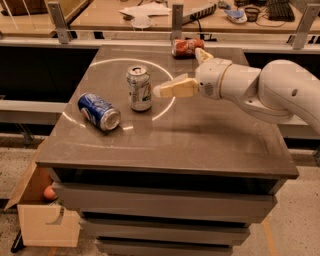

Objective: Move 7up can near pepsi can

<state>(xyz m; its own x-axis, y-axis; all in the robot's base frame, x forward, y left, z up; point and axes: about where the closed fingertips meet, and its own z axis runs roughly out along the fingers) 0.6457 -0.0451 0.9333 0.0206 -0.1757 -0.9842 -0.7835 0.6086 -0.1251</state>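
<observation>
The 7up can [139, 87], silvery with green markings, stands upright on the grey table [200, 145], left of centre. The pepsi can [99, 111], dark blue, lies on its side just to the front left of it, a short gap apart. My gripper [178, 71] is to the right of the 7up can, a small gap away from it. It is open and empty. One cream finger [175, 89] points left toward the can, and the other [202, 54] sticks up and back.
A red can [186, 47] lies on its side at the table's far edge, behind the gripper. An open cardboard box [42, 210] with an orange object in it sits on the floor at the lower left. A cluttered desk [150, 12] runs along the back.
</observation>
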